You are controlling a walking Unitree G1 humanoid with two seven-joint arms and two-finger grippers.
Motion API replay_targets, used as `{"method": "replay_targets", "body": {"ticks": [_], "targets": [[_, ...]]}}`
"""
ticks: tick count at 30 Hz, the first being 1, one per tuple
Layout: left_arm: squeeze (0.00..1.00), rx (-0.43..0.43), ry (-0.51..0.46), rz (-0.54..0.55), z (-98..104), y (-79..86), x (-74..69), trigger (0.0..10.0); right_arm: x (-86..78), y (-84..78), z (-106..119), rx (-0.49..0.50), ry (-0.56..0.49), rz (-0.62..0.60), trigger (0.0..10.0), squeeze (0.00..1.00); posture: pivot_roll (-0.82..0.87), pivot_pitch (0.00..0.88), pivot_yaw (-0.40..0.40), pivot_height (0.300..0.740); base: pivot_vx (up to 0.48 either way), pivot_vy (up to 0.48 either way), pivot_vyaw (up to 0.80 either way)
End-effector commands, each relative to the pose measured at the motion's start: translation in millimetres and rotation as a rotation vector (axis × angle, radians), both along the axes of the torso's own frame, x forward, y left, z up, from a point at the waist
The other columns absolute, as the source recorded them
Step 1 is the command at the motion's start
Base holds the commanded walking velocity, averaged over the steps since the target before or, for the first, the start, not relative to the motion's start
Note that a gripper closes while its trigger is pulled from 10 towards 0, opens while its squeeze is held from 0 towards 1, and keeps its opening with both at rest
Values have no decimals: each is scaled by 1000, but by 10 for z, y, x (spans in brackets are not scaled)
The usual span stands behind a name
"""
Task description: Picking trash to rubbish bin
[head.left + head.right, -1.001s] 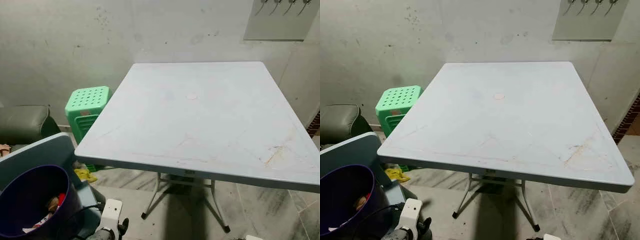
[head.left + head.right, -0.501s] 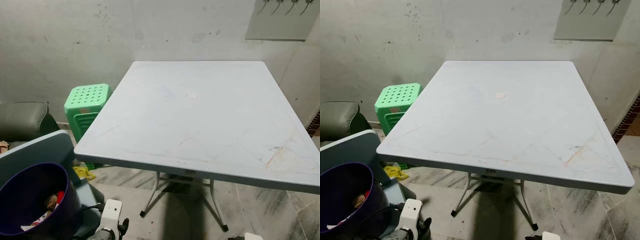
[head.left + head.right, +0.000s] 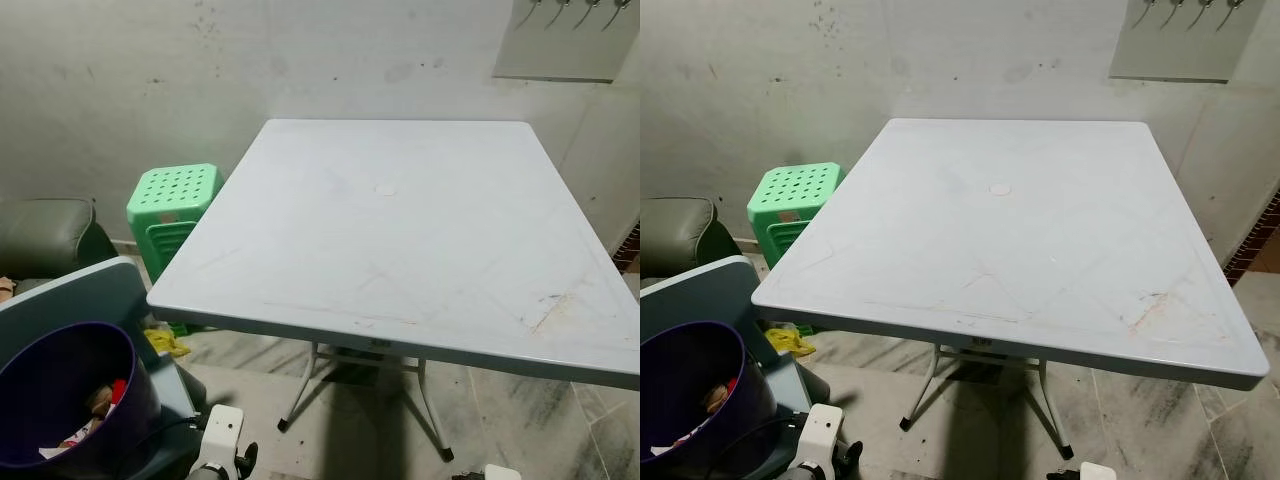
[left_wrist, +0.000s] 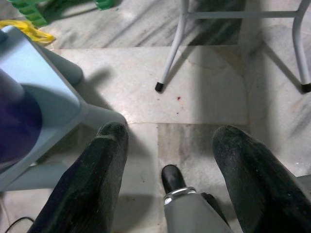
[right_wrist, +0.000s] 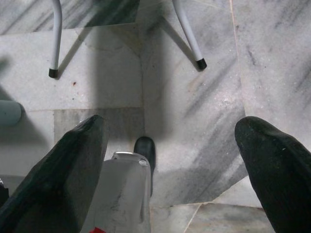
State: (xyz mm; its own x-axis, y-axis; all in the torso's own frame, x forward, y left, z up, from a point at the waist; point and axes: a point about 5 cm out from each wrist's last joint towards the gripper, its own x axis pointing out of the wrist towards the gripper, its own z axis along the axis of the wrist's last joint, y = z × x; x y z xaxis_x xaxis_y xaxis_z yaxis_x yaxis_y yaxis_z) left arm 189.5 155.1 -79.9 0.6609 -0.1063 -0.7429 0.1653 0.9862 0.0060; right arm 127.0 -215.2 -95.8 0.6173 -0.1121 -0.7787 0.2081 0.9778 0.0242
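Pale grey table [image 3: 400, 230] stands in front of the wall, green stool [image 3: 172, 205] beside its left edge; purple rubbish bin [image 3: 60, 400] sits low left w/ trash [image 3: 100, 405] inside, on a grey-blue stand [image 4: 43, 92]. Both arms hang low over the marble floor [image 5: 204, 111]: left gripper [image 4: 167, 160] fingers apart, holding nothing, near the stand; right gripper [image 5: 175, 160] fingers wide apart, also holding nothing, above floor by the table legs [image 5: 187, 34]

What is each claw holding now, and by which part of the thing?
Nothing is held. The left claw is open with only the marble floor between its fingers, and the right claw is open above the same floor.
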Motion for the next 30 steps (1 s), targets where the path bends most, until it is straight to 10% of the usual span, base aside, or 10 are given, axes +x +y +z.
{"method": "replay_targets", "body": {"ticks": [1, 30], "targets": [[0, -6, -1, 15, 3, 47, 0, 10000, 3, 30, -9, 15, 8, 4, 10000, 0, -69, 0, 33, 740, 0, 0, 0], [0, -24, -3, 29, 16, -4, 37, 10000, -6, 32, -10, 20, 6, 12, 10000, 0, -75, 0, 25, 740, 0, -297, 0]]}}
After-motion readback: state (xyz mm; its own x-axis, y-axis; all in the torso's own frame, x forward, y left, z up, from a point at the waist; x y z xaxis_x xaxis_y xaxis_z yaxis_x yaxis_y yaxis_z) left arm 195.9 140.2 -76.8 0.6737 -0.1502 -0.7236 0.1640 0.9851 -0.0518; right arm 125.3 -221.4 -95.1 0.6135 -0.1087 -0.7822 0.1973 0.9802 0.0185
